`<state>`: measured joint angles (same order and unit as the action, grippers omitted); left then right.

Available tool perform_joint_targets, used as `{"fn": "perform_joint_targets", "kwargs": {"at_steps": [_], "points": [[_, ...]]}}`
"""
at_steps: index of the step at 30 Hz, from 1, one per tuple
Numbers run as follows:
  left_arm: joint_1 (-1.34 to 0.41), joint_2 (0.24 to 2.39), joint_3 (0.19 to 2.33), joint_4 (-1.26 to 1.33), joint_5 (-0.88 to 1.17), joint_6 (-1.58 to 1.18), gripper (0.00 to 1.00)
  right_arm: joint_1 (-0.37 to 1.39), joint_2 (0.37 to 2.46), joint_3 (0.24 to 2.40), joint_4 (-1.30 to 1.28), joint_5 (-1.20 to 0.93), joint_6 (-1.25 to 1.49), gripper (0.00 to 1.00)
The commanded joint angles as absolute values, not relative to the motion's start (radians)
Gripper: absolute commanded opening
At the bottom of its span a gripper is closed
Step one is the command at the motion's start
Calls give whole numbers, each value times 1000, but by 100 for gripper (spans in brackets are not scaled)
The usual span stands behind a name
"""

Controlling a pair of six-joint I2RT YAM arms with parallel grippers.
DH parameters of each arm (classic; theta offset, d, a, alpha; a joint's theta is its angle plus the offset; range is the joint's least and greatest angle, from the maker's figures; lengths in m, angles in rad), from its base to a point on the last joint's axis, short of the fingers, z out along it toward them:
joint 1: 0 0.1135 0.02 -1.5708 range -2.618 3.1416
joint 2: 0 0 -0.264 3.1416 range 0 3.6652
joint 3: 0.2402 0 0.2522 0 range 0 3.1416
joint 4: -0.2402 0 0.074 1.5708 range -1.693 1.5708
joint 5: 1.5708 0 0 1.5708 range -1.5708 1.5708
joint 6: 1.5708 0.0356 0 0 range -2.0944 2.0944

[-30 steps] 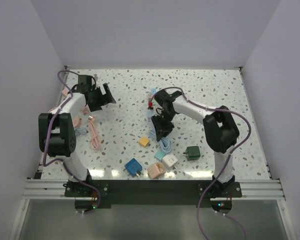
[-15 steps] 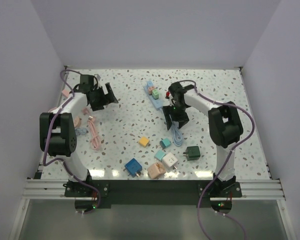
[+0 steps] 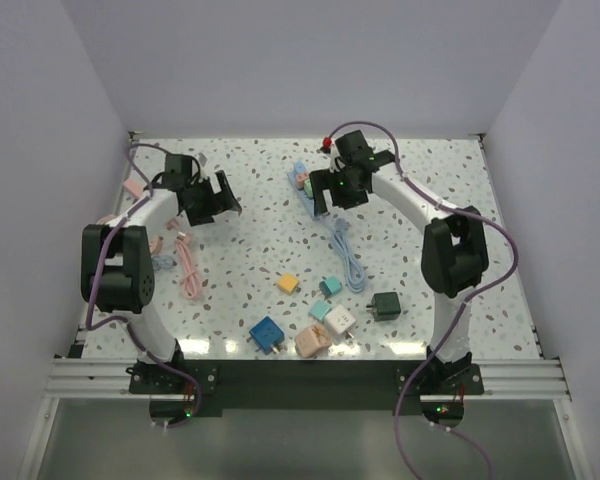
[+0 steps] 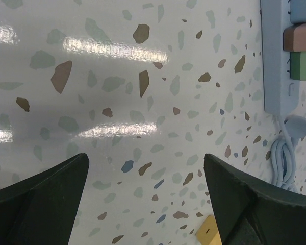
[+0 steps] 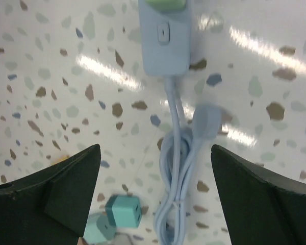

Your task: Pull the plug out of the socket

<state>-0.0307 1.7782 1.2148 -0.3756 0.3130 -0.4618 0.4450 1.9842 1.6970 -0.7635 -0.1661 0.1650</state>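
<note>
Seen from above, the pale blue socket strip (image 3: pixel 313 204) lies toward the far middle of the desk (image 3: pixel 250 235) with a row of small plugs seated in it. The green plug (image 3: pixel 307 186) is the one nearest the cord end. The right fingers (image 3: pixel 325 188) hang just over that end, while the left fingers (image 3: pixel 220 193) hover well apart to the left, over bare desk. The blue cord (image 3: pixel 348 262) trails toward the near side, where loose adapters (image 3: pixel 341 321) lie scattered. I judge the step in hand to be the approach: nothing is gripped and the green plug sits in the strip. In the left wrist view the left fingers (image 4: pixel 41 191) are spread wide with only speckled desk between them. The socket strip (image 4: pixel 276 76) runs down the right edge carrying a blue plug (image 4: pixel 302 10), a brownish plug (image 4: pixel 300 37) and the green plug (image 4: pixel 302 66). The strip looks light and unfixed, so a clean pull likely needs this arm to come across and pin the strip body down. In the right wrist view the right fingers (image 5: pixel 265 194) are likewise spread wide, empty and touching nothing. The strip's switch (image 5: pixel 163 33) and the edge of the green plug (image 5: pixel 166 4) sit at the top of the frame, beyond the fingertips, with the coiled blue cord (image 5: pixel 176 168) below. To do it well they should advance until the plug is centred, close on its flat sides, and draw straight along the pins without rocking.
</note>
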Motion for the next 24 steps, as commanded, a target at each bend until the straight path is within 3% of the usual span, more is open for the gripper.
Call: {"fn": "perform_joint_targets", "kwargs": {"at_steps": [1,11,16,19,22,23,24], "points": [[-44,1761,1195,-319,341,-480,100,454,2078,1758,-609,-150,130,92],[-46,1736,1149,-307,345,-492,100,506,2238,1836,-417,20,81,90],[-48,1717,1128,-290,353,-497,100,508,2295,1855,-422,2,86,78],[-52,1713,1112,-275,364,-499,100,512,2293,1844,-425,-31,92,66],[-61,1710,1091,-232,393,-512,100,514,2267,1801,-423,-84,109,37],[-66,1709,1071,-210,406,-518,100,512,2238,1766,-420,-109,121,20],[-69,1707,1062,-192,437,-526,100,512,2221,1744,-417,-139,130,15]]}}
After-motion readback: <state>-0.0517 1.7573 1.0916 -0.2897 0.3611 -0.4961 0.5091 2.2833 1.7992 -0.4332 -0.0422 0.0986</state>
